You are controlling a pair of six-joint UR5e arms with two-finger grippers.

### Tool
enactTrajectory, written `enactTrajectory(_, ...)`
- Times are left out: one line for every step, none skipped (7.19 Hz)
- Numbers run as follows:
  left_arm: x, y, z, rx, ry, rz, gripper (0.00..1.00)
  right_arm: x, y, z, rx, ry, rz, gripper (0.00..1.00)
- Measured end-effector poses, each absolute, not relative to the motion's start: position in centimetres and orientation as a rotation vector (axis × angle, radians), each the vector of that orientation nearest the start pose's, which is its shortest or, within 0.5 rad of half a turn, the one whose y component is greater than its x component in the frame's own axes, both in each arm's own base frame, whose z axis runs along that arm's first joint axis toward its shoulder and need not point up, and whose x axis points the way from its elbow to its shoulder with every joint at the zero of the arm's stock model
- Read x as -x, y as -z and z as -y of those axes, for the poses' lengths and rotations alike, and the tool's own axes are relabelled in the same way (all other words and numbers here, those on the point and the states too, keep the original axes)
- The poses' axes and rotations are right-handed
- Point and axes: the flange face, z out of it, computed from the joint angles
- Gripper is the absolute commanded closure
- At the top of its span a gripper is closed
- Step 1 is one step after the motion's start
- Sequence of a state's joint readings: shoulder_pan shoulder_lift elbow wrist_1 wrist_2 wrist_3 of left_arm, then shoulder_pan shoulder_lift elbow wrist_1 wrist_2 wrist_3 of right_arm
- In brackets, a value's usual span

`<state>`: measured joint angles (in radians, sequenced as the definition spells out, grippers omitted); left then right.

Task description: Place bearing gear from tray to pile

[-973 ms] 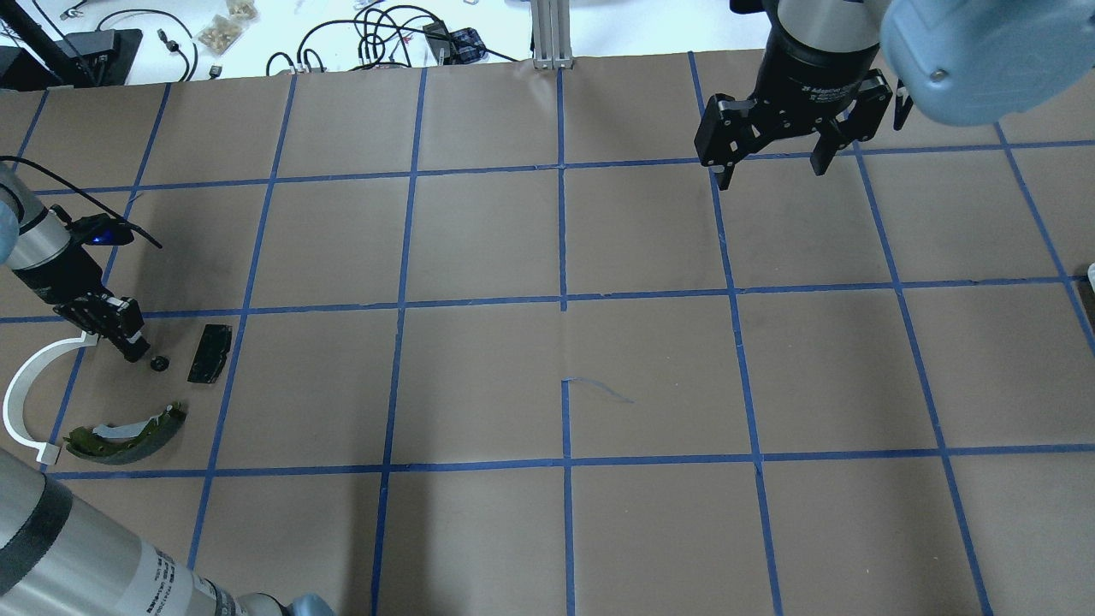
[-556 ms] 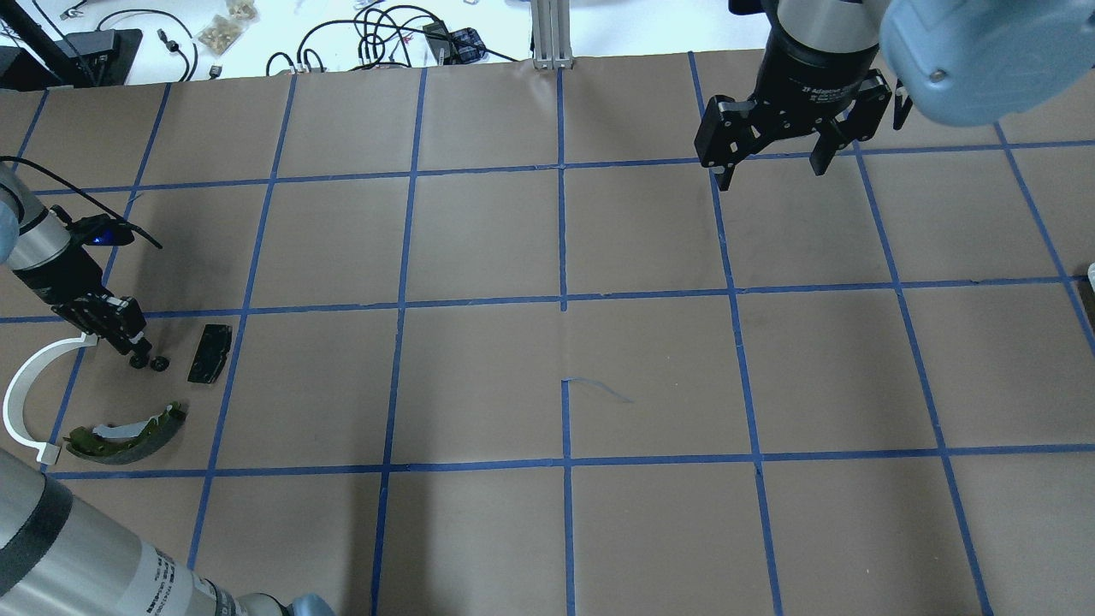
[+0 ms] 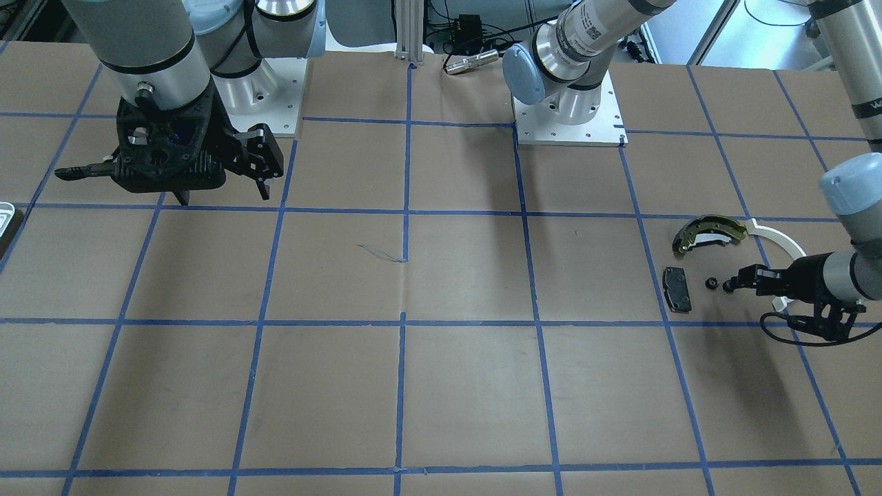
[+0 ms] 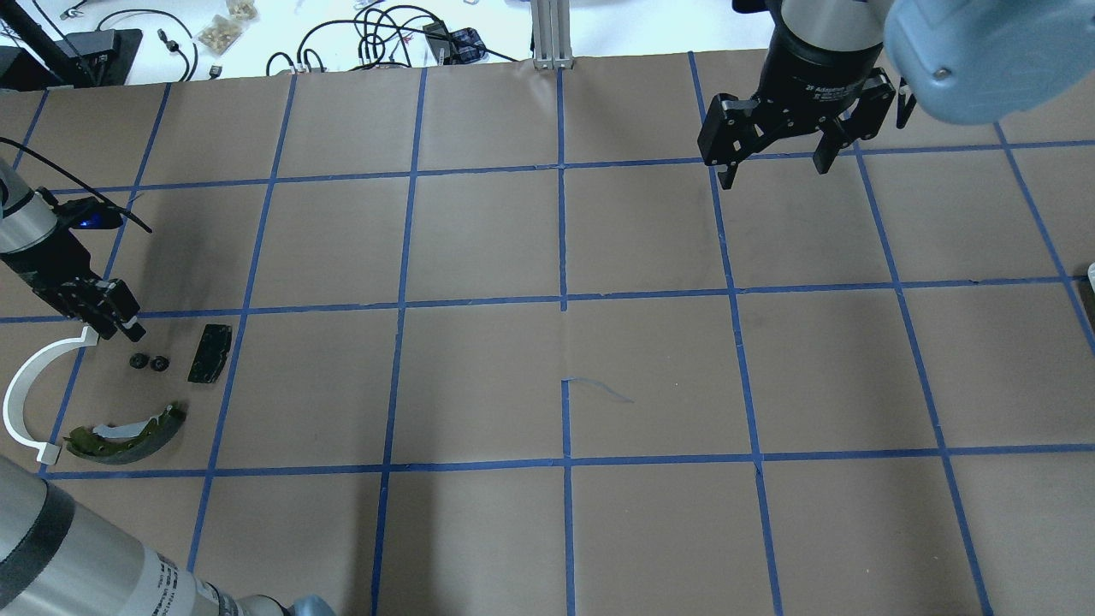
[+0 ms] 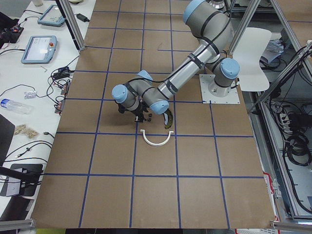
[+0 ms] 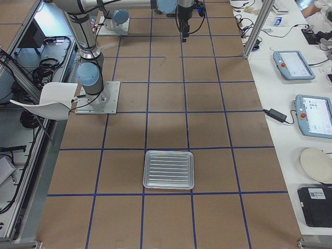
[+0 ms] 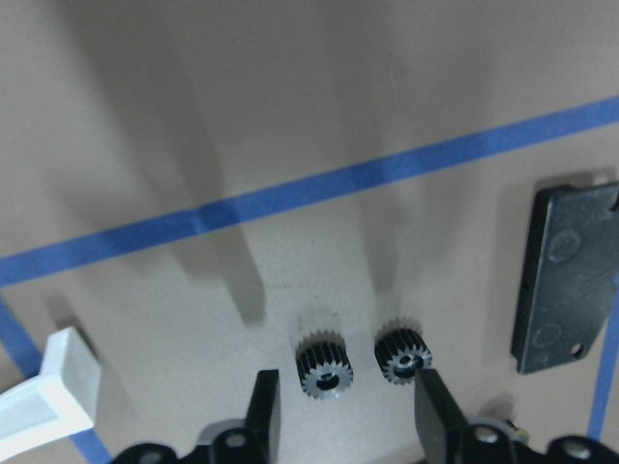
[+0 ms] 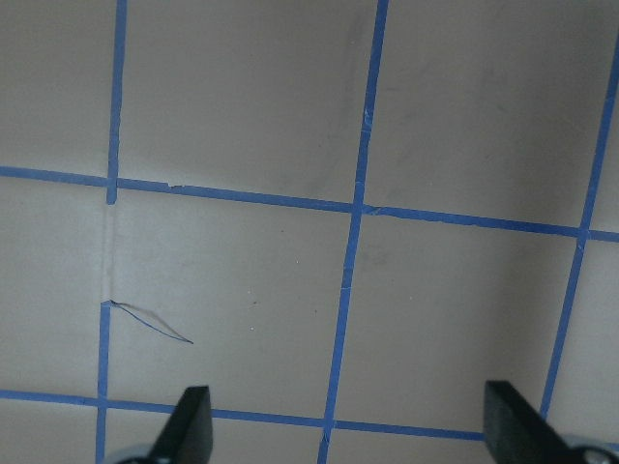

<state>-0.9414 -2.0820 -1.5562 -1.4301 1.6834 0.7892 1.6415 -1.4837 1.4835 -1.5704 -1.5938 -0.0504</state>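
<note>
Two small black bearing gears (image 4: 137, 362) (image 4: 158, 364) lie side by side on the paper in the pile area; they also show in the left wrist view (image 7: 324, 368) (image 7: 401, 354). Around them are the black pad (image 4: 210, 352), the white arc (image 4: 21, 393) and the olive brake shoe (image 4: 128, 432). My left gripper (image 4: 120, 329) is open and empty, just behind and above the gears; its fingertips (image 7: 263, 401) stand apart. My right gripper (image 4: 774, 171) hangs open and empty far across the table. The ridged tray (image 6: 168, 169) looks empty.
Brown paper with a blue tape grid covers the table (image 4: 565, 376). The tray's corner (image 3: 5, 213) shows at the edge of the top view near my right arm. Cables and small parts (image 4: 376, 34) lie beyond the far edge.
My left gripper let go of a gear beside the one lying there, then drew back and up away from both. The right arm barely moved.
</note>
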Motion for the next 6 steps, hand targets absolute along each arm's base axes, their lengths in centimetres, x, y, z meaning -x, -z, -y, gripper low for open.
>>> enactTrajectory(-25.3,-25.3,57.6,-0.206,-0.541,-3.225,0.09,-16.7,-48.6,51.9,0.190,0.000,-3.159,0.00)
enactTrajectory(-23.7,-29.4,58.6,-0.149,-0.500,-3.221,0.00,-16.7,-48.6,51.9,0.189,0.000,-3.158,0.00)
enactTrajectory(-21.3,-33.5,59.6,-0.084,-0.447,-3.210,0.00,-16.7,-48.6,51.9,0.188,0.001,-3.158,0.00)
enactTrajectory(-18.0,-37.2,60.2,-0.022,-0.393,-3.202,0.00,-16.6,-48.6,51.9,0.187,0.002,-3.158,0.00)
enactTrajectory(-13.7,-40.4,60.4,0.017,-0.334,-3.199,0.00,-16.5,-48.7,52.0,0.188,0.009,-3.159,0.00)
enactTrajectory(-9.5,-42.5,60.4,0.007,-0.292,-3.193,0.00,-16.4,-48.8,52.1,0.196,0.024,-3.160,0.00)
